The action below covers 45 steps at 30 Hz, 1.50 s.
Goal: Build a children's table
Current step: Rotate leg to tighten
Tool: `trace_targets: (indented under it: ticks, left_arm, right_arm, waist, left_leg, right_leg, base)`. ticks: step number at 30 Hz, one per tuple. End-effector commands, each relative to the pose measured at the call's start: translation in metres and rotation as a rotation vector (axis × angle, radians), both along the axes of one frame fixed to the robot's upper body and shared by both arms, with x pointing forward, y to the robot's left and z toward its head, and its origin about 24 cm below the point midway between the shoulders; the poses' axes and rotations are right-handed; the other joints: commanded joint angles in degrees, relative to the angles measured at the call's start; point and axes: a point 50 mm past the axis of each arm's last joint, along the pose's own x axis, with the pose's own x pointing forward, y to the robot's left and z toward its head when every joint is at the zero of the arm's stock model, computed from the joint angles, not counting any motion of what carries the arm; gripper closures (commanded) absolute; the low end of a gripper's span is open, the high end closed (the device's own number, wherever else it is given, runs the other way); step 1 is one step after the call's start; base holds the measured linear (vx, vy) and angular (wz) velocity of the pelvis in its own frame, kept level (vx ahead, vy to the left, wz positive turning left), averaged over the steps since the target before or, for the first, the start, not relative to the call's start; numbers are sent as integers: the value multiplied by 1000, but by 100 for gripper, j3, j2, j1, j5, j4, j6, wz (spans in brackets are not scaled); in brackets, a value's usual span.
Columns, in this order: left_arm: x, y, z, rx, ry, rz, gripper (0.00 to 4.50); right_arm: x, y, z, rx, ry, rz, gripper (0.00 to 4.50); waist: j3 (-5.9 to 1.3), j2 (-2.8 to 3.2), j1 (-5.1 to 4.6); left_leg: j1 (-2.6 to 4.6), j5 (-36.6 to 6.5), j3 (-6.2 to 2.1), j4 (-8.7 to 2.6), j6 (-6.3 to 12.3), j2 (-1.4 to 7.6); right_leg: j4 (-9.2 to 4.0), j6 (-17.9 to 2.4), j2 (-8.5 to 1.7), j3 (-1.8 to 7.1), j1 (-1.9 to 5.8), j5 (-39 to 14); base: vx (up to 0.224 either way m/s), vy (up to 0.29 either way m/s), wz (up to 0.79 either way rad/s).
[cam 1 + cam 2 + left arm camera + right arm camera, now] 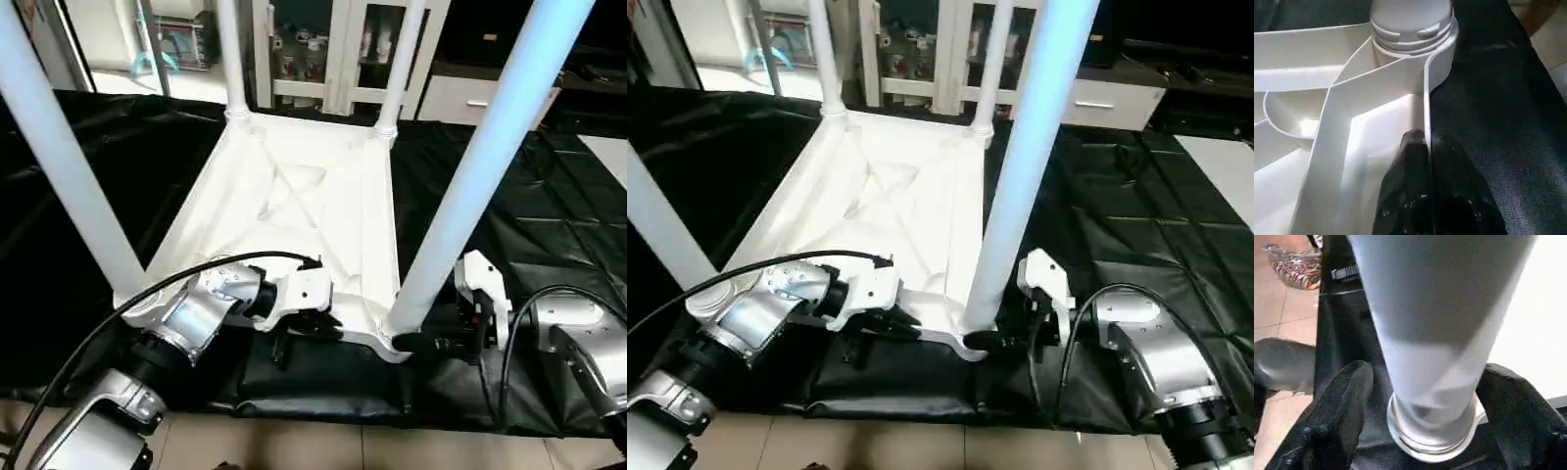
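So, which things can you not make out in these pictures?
- Tops of the four legs: cut off by the picture's edges in both eye views.
- Whether the near right leg is fully seated in its socket: in the right wrist view the leg itself covers the far side of the joint.
- Shelf contents behind the table: too small.
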Motion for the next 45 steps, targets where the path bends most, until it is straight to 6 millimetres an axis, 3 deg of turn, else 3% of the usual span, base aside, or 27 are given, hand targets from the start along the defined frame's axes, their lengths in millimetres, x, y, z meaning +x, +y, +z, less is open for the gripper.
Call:
trace_targets:
  ticks: [1, 15, 24, 27, 28, 29, 30, 31, 32, 33, 34, 36, 37, 38, 40, 42, 44, 45]
  left_arm:
    - [-7, -4, -5, 14, 26, -40, 450]
    - [-8, -2, -6, 33, 36, -41, 450]
    - [-8, -2, -6, 36, 35, -39, 450]
    - [9, -8, -4, 4, -60, 121, 450]
    - [9, -8, -4, 4, -60, 121, 450]
    - [27, -12, -2, -12, -102, 305, 450]
    - [31, -13, -2, -13, -107, 349, 450]
    - [36, -15, -1, -27, -106, 411, 450]
    - [39, -16, 0, -37, -102, 448, 450]
    - [43, -18, 1, -50, -97, 499, 450]
    - [50, -21, 3, -73, -86, 607, 450]
    - [54, -22, 4, -78, -84, 653, 450]
    - [62, -26, 7, -90, -111, 755, 450]
    - [66, -28, 8, -96, -133, 797, 450]
    - [70, -31, 10, -110, -157, 844, 450]
    - [76, -42, 17, -151, -209, 932, 450]
    - [78, -46, 19, -157, -228, 948, 450]
    - [78, -47, 20, -161, -246, 952, 450]
  right_arm:
    - [0, -5, 2, -24, -1, 19, 142]
    - [1, -4, -2, -20, 7, 34, 246]
    - [3, -2, -9, -13, 10, -14, 255]
    - [21, -9, -23, -57, -44, -302, 256]
    - [21, -9, -23, -57, -44, -302, 256]
    - [31, -13, -34, -85, -29, -524, 257]
    - [33, -13, -37, -90, -24, -570, 258]
    - [36, -11, -39, -82, -16, -634, 258]
    - [37, -10, -40, -74, -9, -671, 259]
    - [40, -7, -42, -67, -1, -717, 259]
    - [44, -1, -45, -67, 5, -797, 259]
    - [47, 3, -47, -71, 7, -833, 259]
    - [54, 14, -53, -81, 16, -940, 259]
    - [58, 21, -56, -89, 12, -995, 259]
    - [62, 29, -58, -91, 9, -1052, 259]
    - [71, 54, -60, -86, -5, -1149, 259]
    - [75, 62, -58, -76, -28, -1170, 259]
    - [78, 68, -53, -44, -50, -1182, 259]
  waist:
    - [-326, -73, -7]
    - [-339, -51, -7]
    - [-343, -57, -14]
    - [-321, -31, -43]
    - [-290, -42, -100]
    - [-304, -49, -147]
    - [-300, -52, -171]
    - [-306, -49, -221]
    - [-292, -61, -257]
    - [-295, -31, -262]
    - [-310, -61, -282]
    - [-322, -57, -316]
    - [-312, -43, -332]
    - [-313, -31, -366]
    - [-349, -38, -402]
    - [-349, -42, -416]
    - [-363, -43, -409]
    - [-373, -39, -383]
  left_leg:
    - [62, -1222, -52, -414, 378, 161]
    - [78, -1130, -47, -398, 415, 159]
    - [77, -1136, -48, -393, 423, 155]
    - [68, -1291, -53, -408, 333, 147]
    - [65, -1612, -64, -440, 187, 127]
    - [76, -1755, -84, -425, 23, 109]
    - [84, -1835, -96, -431, -32, 97]
    - [44, -1921, -137, -445, -97, 86]
    - [28, -2001, -148, -459, -102, 77]
    - [54, -2082, -157, -449, -106, 77]
    - [93, -2133, -136, -402, -63, 54]
    - [73, -2053, -136, -401, -14, 37]
    - [33, -1995, -140, -417, 18, 42]
    - [42, -2043, -142, -405, -7, 25]
    - [19, -1932, -169, -412, -65, 21]
    - [25, -1772, -126, -398, 27, 15]
    - [24, -1697, -130, -399, 55, 23]
    - [33, -1538, -108, -391, 145, 35]
  right_leg:
    - [-283, -1283, -224, 142, 270, -1390]
    - [-257, -1406, -212, 137, 281, -1172]
    - [-253, -1433, -211, 133, 291, -1151]
    - [-286, -1385, -215, 129, 270, -1385]
    - [-344, -1229, -194, 107, 251, -1917]
    - [-365, -1080, -198, 105, 247, -2253]
    - [-383, -1016, -195, 93, 234, -2398]
    - [-395, -866, -199, 71, 276, -2629]
    - [-441, -728, -197, 49, 268, -2882]
    - [-469, -685, -207, 46, 243, -3009]
    - [-517, -656, -204, 51, 196, -3078]
    - [-518, -698, -186, 45, 197, -2968]
    - [-515, -705, -185, 41, 217, -2908]
    - [-522, -689, -171, 23, 174, -2991]
    - [-505, -711, -193, 16, 230, -2838]
    - [-478, -870, -181, 50, 194, -2413]
    - [-452, -933, -189, 48, 219, -2264]
    - [-415, -1051, -184, 63, 231, -1848]
  base:
    - [0, 0, 0]
    - [0, 0, 0]
    - [0, 0, 0]
    - [0, 0, 0]
    - [-52, 1, -4]
    - [-52, 1, -4]
    - [-62, 12, -5]
    - [-73, 22, -11]
    - [-73, 22, -11]
    - [0, 0, 0]
    - [0, 0, 0]
    - [0, 0, 0]
    - [0, 0, 0]
    - [0, 0, 0]
    - [0, 0, 0]
    - [0, 0, 0]
    - [0, 0, 0]
    - [0, 0, 0]
